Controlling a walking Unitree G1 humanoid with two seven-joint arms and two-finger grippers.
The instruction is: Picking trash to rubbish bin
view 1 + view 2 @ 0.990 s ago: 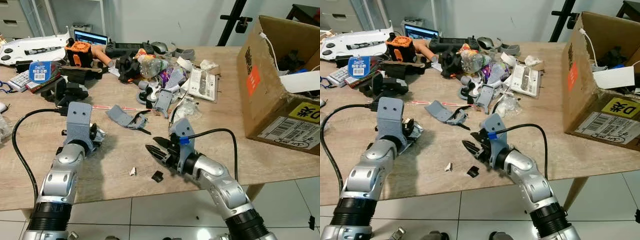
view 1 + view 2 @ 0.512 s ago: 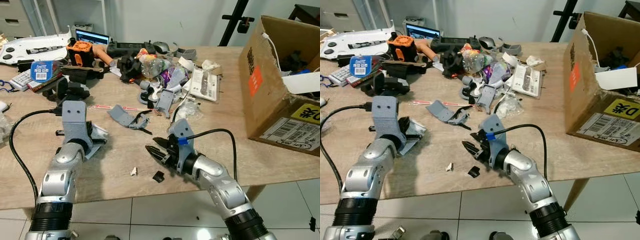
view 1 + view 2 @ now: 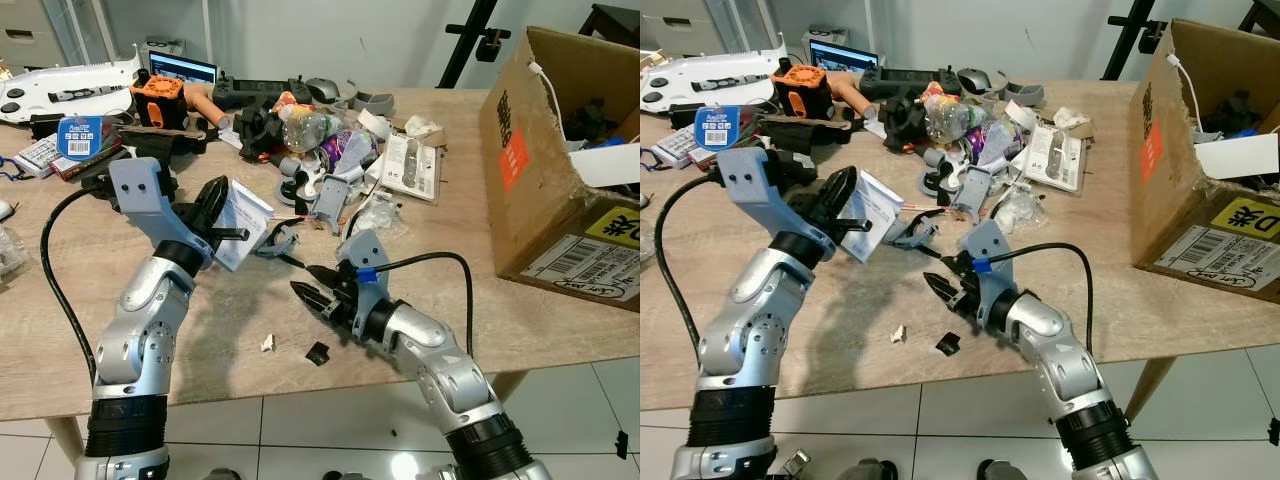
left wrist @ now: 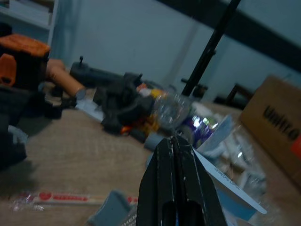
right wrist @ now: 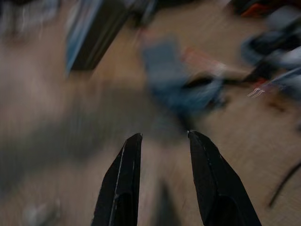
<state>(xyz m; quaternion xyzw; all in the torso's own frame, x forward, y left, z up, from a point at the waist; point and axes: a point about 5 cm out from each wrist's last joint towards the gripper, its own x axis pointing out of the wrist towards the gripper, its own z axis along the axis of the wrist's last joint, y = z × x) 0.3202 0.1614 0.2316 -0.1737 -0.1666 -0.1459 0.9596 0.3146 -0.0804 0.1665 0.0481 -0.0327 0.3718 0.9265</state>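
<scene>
My left claw [image 3: 222, 215] clamped a white-and-blue paper packet [image 3: 240, 210] above the wooden tabletop [image 3: 450, 250]; my right claw [image 3: 312, 292], at four o'clock, gaped.

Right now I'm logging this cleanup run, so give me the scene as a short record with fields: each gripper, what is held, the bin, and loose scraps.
left gripper: raised above the table, shut on the white packet
right gripper: low over the table near its front edge, fingers open, holding nothing
bin: cardboard box at the table's right end, open top
loose scraps: small white scrap and small black scrap near the front edge
clutter pile: bottle, wrappers and grey parts, mid-table
</scene>
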